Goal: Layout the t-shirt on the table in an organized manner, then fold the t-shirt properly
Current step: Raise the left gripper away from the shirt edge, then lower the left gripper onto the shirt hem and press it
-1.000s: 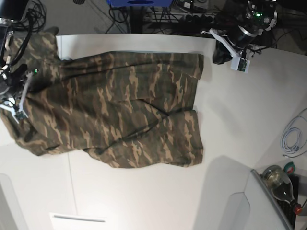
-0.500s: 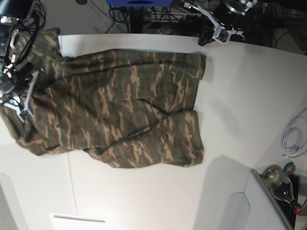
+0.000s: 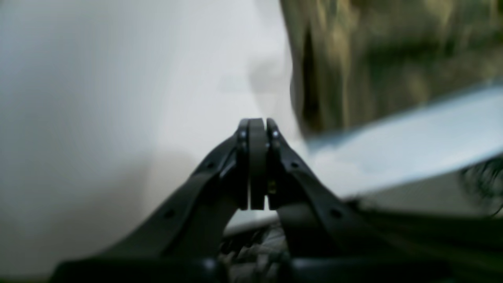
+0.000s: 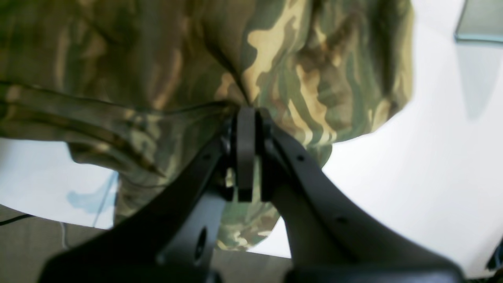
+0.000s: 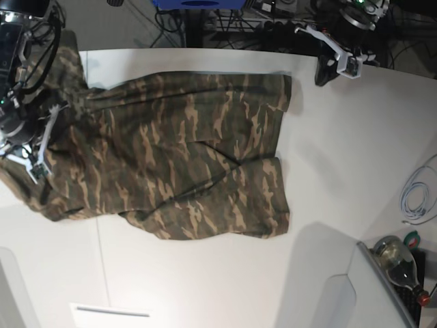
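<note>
The camouflage t-shirt (image 5: 184,150) lies spread across the white table (image 5: 341,171), with its left end bunched and hanging past the table's edge. My right gripper (image 5: 29,145) is at that left end, shut on a fold of the t-shirt (image 4: 275,59); the right wrist view shows its fingertips (image 4: 246,118) pinching the cloth. My left gripper (image 5: 322,72) hovers at the far edge, just right of the shirt's top right corner. It is shut with nothing in it (image 3: 257,125), and the blurred t-shirt (image 3: 373,51) shows up right of it.
A coiled white cable (image 5: 416,195) lies at the right edge. A glass bottle (image 5: 396,263) lies in a bin at the bottom right. Dark cables and stands crowd the floor behind the far edge. A thin seam line (image 5: 99,239) crosses the table bottom left.
The left arm swung right along the far edge, staying shut and empty. The right gripper shifted slightly with the shirt's bunched left end. The rest of the shirt lies as before.
</note>
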{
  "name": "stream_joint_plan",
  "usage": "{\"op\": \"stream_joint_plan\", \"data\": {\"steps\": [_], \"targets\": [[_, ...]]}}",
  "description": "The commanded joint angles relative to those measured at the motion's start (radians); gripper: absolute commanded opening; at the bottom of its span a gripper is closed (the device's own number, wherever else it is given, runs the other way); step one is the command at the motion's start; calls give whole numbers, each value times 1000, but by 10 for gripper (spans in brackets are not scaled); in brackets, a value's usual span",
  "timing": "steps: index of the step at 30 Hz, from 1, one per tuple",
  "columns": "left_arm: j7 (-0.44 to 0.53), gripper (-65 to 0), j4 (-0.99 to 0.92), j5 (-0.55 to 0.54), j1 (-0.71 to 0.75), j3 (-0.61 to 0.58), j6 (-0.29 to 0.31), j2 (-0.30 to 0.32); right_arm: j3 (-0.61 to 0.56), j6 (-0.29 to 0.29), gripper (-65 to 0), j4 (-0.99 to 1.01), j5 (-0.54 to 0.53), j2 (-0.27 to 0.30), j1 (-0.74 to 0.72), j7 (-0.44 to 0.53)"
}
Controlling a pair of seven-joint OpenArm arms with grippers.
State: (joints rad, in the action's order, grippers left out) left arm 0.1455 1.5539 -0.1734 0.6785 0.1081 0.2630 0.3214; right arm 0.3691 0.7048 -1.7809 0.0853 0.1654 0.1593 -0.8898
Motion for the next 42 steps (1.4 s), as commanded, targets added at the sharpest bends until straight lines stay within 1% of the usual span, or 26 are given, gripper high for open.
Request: {"op": "stream_joint_plan", "data": {"steps": [1, 2, 3, 4, 6, 8, 11, 13, 14, 16, 18, 21, 22, 24, 25, 27, 29, 30, 32, 34, 38, 39, 40, 41, 42], "targets": [[29, -650, 41, -22, -16, 3, -4, 17, 9, -7, -585, 19, 8, 21, -39, -33], [-7, -650, 58, -35, -44, -2, -4, 23, 17, -7, -542, 56, 8, 26, -60, -68], [-63, -650, 72, -36, -82, -23, -4, 26, 18, -7, -495, 88, 8, 38, -73, -82], [-125, -650, 76, -35, -131, -44, -4, 26, 18, -7, -458, 115, 8, 46, -76, -73], [-214, -650, 70, -35, -231, -86, -4, 18, 20, -7, -408, 135, 8, 46, -76, -30], [-254, -650, 33, -38, -326, -138, -4, 8, 49, -7, -389, 125, 8, 46, -66, -15], [-284, -650, -83, -36, -481, -226, -4, -23, 107, -7, -383, 97, 8, 46, -66, -12], [-301, -650, -180, -35, -572, -278, -6, -44, 127, -7, -380, 126, 8, 49, -99, 8], [-306, -650, -238, -30, -621, -315, -9, -55, 127, -7, -380, 174, 8, 66, -116, 31], [-300, -650, -364, 16, -705, -377, -11, -80, 97, -7, -384, 344, 8, 112, -163, 91], [-297, -650, -468, 68, -768, -400, -12, -121, 81, -7, -386, 511, 8, 138, -231, 145], [-294, -650, -614, 160, -854, -380, -12, -183, 75, -7, -386, 783, 8, 194, -329, 235], [-294, -650, -654, 183, -880, -367, -12, -199, 74, -7, -386, 861, 8, 205, -369, 271], [-278, -650, -723, 226, -939, -338, -12, -232, 74, -7, -386, 1011, 8, 234, -439, 358], [-249, -650, -758, 248, -965, -319, -23, -247, 72, -7, -386, 1076, 8, 247, -468, 412], [-186, -650, -844, 286, -1015, -288, -74, -264, 71, -7, -386, 1176, 8, 256, -527, 524], [-134, -650, -936, 294, -1077, -281, -106, -270, 71, -7, -384, 1246, 8, 260, -579, 601], [-109, -650, -992, 294, -1112, -278, -109, -272, 71, -7, -384, 1280, 8, 265, -607, 630], [-73, -650, -1058, 292, -1164, -276, -110, -285, 71, -7, -384, 1317, 8, 271, -653, 673], [-60, -650, -1065, 263, -1196, -275, -110, -290, 71, -7, -384, 1314, 8, 286, -674, 686], [-65, -650, -976, 110, -1230, -279, -109, -287, 71, -7, -386, 1229, 8, 293, -676, 685], [-67, -650, -938, 84, -1227, -284, -107, -285, 71, -7, -386, 1199, 8, 293, -671, 680], [-70, -650, -886, 71, -1219, -285, -107, -284, 77, -7, -386, 1159, 6, 294, -649, 656], [-96, -650, -820, 71, -1199, -279, -107, -282, 78, -7, -386, 1099, 5, 294, -623, 616], [-149, -650, -743, 67, -1166, -278, -107, -270, 80, -7, -386, 1028, 3, 294, -594, 574]]}}
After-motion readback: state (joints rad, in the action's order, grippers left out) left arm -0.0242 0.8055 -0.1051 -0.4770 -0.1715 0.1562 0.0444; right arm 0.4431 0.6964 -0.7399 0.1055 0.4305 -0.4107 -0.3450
